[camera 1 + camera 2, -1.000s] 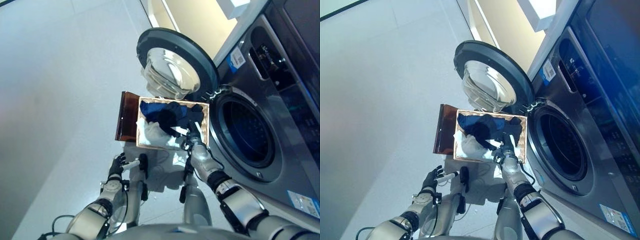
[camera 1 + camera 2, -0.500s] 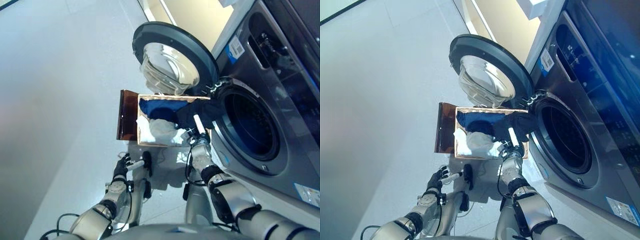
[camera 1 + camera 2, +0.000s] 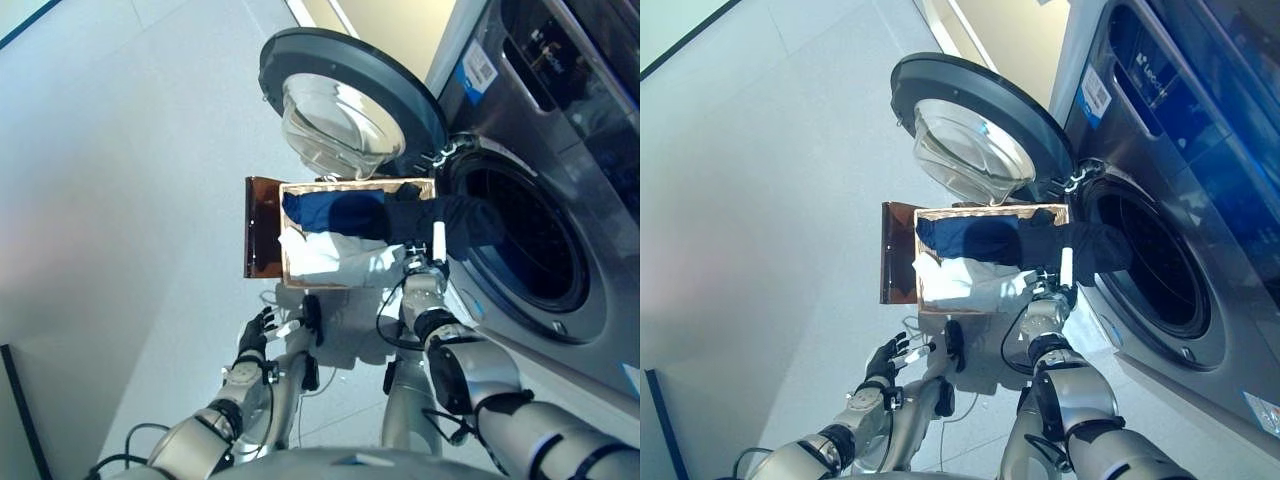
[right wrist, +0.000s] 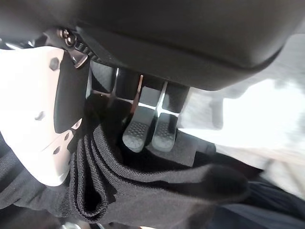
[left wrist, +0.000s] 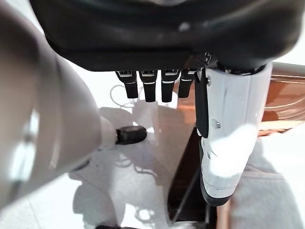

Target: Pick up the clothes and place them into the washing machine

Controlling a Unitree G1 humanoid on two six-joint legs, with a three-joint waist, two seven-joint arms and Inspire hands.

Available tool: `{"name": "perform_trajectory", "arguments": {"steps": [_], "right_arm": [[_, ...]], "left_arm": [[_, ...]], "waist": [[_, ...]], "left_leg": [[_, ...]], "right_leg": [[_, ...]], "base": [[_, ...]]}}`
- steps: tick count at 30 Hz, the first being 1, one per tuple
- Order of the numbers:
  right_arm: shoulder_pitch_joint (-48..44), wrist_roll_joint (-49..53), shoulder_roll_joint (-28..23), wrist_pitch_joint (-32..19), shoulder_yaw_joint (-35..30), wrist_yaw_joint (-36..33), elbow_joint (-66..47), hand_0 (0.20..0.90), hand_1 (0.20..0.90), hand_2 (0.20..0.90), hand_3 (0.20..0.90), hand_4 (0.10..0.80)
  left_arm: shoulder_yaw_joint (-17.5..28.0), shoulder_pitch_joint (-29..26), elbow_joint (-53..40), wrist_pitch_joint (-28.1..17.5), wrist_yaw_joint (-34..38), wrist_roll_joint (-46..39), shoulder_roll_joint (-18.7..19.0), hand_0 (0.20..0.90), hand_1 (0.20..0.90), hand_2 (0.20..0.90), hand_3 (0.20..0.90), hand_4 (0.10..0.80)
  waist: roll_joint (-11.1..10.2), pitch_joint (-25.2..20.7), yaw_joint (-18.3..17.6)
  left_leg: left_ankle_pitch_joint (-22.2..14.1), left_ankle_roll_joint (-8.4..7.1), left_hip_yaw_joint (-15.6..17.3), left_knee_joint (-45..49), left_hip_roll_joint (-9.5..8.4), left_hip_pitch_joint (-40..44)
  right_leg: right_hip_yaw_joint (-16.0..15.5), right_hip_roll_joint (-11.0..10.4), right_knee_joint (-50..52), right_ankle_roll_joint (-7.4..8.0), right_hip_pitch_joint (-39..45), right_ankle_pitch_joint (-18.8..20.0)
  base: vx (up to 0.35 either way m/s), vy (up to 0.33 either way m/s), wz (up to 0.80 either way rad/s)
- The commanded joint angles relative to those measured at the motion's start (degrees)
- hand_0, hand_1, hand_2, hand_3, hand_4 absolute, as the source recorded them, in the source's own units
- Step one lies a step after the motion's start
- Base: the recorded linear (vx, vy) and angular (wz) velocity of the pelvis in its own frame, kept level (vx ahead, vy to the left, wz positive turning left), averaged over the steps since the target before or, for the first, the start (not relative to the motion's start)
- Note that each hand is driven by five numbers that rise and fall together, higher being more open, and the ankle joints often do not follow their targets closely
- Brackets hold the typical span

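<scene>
Pale floor (image 3: 120, 150) w/ basket (image 3: 292, 280) by washer (image 3: 1160, 270): right robot hand (image 3: 428, 268) pinches black cloth (image 3: 440, 218), left robot hand (image 3: 262, 330) relaxed open; trailing end may snag on basket.

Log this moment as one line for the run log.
right robot hand: shut on black garment, at washing machine opening | left robot hand: open, idle | basket: blue and white clothes inside

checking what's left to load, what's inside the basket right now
In the basket: a blue garment and a white one. A black garment stretches from the basket toward the washer opening, pinched in the right hand. Anything beneath these is covered.
</scene>
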Motion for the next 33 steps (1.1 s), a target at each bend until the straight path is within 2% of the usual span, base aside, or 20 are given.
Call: {"name": "perform_trajectory", "arguments": {"steps": [1, 9, 16, 21, 33], "right_arm": [[-6.5, 1.4, -5.2, -5.0, -1.9, 2.2, -1.3, 0.200, 0.200, 0.200, 0.200, 0.300], [-9.0, 1.8, -13.6, -5.4, -6.0, 1.4, 1.9, 0.200, 0.200, 0.200, 0.200, 0.300], [-13.3, -1.6, -22.4, -3.5, -5.1, 0.2, 4.6, 0.200, 0.200, 0.200, 0.200, 0.300], [-16.3, -1.4, -25.2, -3.5, -4.4, 0.3, 4.4, 0.200, 0.200, 0.200, 0.200, 0.300], [-27.8, -6.2, -32.0, -2.8, 1.8, -1.2, 2.9, 0.200, 0.200, 0.200, 0.200, 0.300]], "left_arm": [[-1.7, -3.4, 3.3, -1.7, 0.1, -1.1, -2.2, 0.900, 0.900, 0.900, 0.900, 0.800], [-1.8, -2.8, 3.5, -1.9, -0.8, -1.8, -2.0, 0.900, 0.900, 0.900, 0.900, 0.800], [-2.1, -1.2, 3.1, -2.1, -2.0, -1.9, -0.9, 0.900, 0.900, 0.900, 0.900, 0.800], [-2.7, -0.5, 2.3, -2.4, -2.7, -2.2, -0.4, 0.900, 0.900, 0.900, 0.900, 0.800], [-3.8, 1.1, -1.6, -3.8, -3.4, -4.2, 0.6, 0.900, 0.900, 0.900, 0.900, 0.800]], "waist": [[4.9, 1.8, -0.3], [5.7, 1.5, -0.2], [7.1, 1.7, 0.5], [8.3, 2.1, 1.0], [11.5, 3.4, 2.9]], "left_leg": [[0.1, -5.72, -6.4, -4.9, 0.82, 1.2], [0.0, -5.98, -6.2, -4.9, 1.05, 1.0], [0.2, -6.00, -5.7, -4.9, 1.19, 0.5], [0.5, -6.09, -5.4, -4.9, 1.33, -0.1], [1.7, -6.51, -4.0, -4.9, 1.66, -3.7]], "right_leg": [[-1.8, 1.1, 3.6, 0.71, 3.5, -3.4], [-2.0, 1.4, 4.2, 0.74, 3.2, -4.1], [-1.9, 1.2, 5.2, 0.89, 1.8, -4.3], [-1.7, 1.2, 5.9, 0.78, 0.6, -4.7], [-0.9, 1.5, 8.7, 0.43, -5.4, -5.7]], "base": [[0.024, -0.008, -0.05], [0.009, -0.002, -0.03], [0.000, 0.000, 0.00], [-0.003, -0.011, -0.10], [-0.004, -0.019, -0.03]]}}
